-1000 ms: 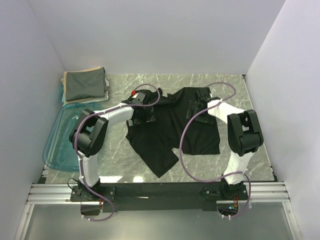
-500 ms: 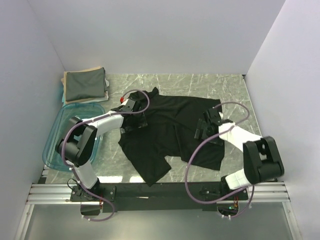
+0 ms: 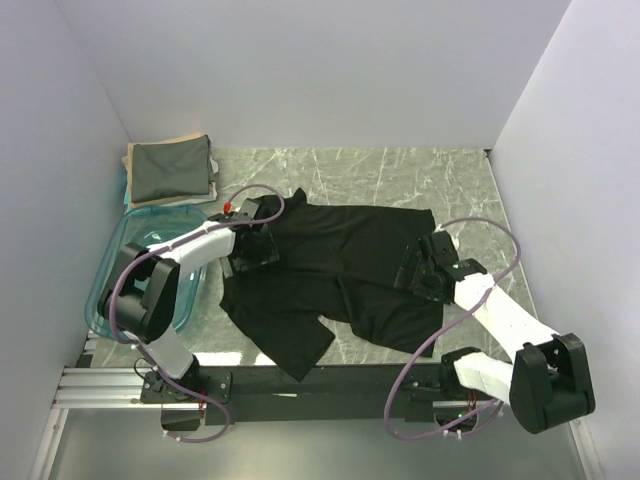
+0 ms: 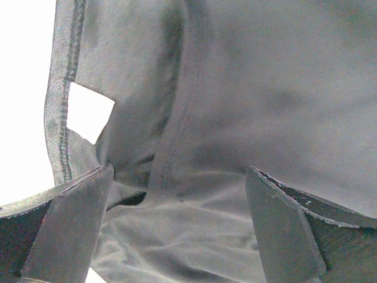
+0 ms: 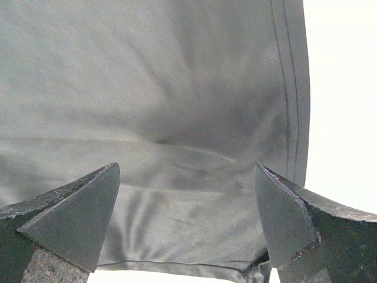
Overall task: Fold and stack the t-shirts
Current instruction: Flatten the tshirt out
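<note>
A plain black t-shirt (image 3: 335, 265) lies spread on the marble table, with one flap trailing toward the front edge. My left gripper (image 3: 250, 245) is low over the shirt's left edge. In the left wrist view the gripper (image 4: 177, 171) has its jaws wide apart, with the shirt's wrinkled cloth and a stitched hem (image 4: 62, 106) between them. My right gripper (image 3: 420, 270) is low over the shirt's right edge. In the right wrist view the gripper (image 5: 185, 168) is also open over the shirt's cloth (image 5: 177, 88). A folded dark grey-green shirt (image 3: 168, 170) lies on a folded beige one (image 3: 180, 198) at the back left.
A clear blue plastic tub (image 3: 125, 285) stands at the left edge, beside the left arm. White walls close in the table on three sides. The arms' purple cables (image 3: 430, 345) loop over the front of the table.
Both arms have drawn back toward the near edge and spread apart. The black shirt has come with them, nearer and leftward, and lies flatter and wider than before.
</note>
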